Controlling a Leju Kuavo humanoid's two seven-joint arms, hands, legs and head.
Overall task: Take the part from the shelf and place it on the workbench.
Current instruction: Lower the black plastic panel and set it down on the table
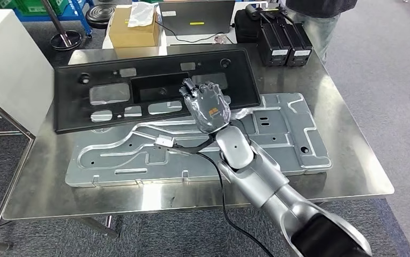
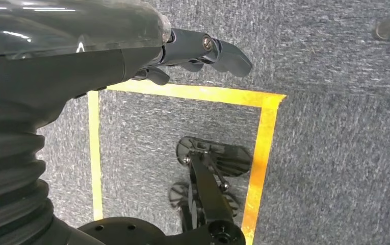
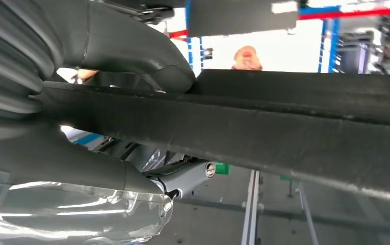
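A long black plastic panel [image 1: 111, 96] with several cut-outs is held in the air above the steel workbench [image 1: 352, 160], and its near edge overlaps a large silver stamped metal plate [image 1: 277, 139]. My right hand [image 1: 208, 107] grips the panel's near edge towards its right end. In the right wrist view the thumb [image 3: 147, 56] lies on one face of the panel [image 3: 284, 122] and the fingers [image 3: 187, 176] on the other. My left hand [image 2: 192, 51] hangs over grey carpet beside yellow floor tape and holds nothing, its fingers loosely apart.
Behind the workbench stand a cardboard box [image 1: 134, 29], a laptop [image 1: 197, 17] and black cases [image 1: 283, 43]. A person [image 1: 320, 21] stands at the far right corner. A white cabinet [image 1: 4, 64] is on the left. A black cable [image 1: 192, 149] crosses the silver plate.
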